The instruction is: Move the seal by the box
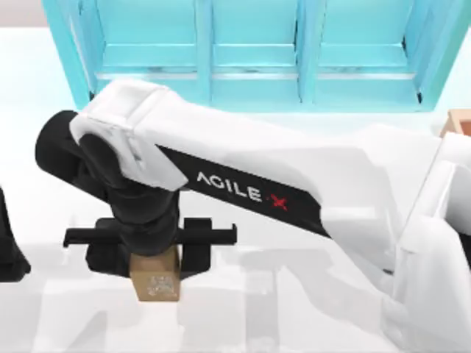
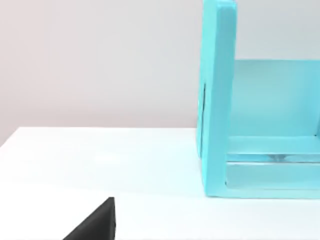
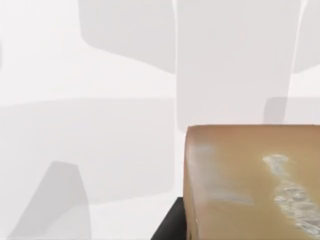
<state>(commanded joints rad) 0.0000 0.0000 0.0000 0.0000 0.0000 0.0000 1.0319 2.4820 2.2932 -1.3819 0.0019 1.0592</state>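
The right gripper [image 1: 153, 254], on the arm that reaches from the right side across to the left part of the table [image 1: 294, 309], has its black fingers closed on the seal [image 1: 155, 276], whose tan body juts out just below the jaws with the white-marked face showing. Behind the gripper stands the turquoise shelf unit [image 1: 254, 51], its open compartments bare as far as can be seen, and far off to the gripper's right a corner of the box [image 1: 459, 121] peeks past the arm, well apart from the seal, its inside hidden. The left arm [image 1: 9, 250] sits parked at the left edge; whether its fingers are open I cannot tell.
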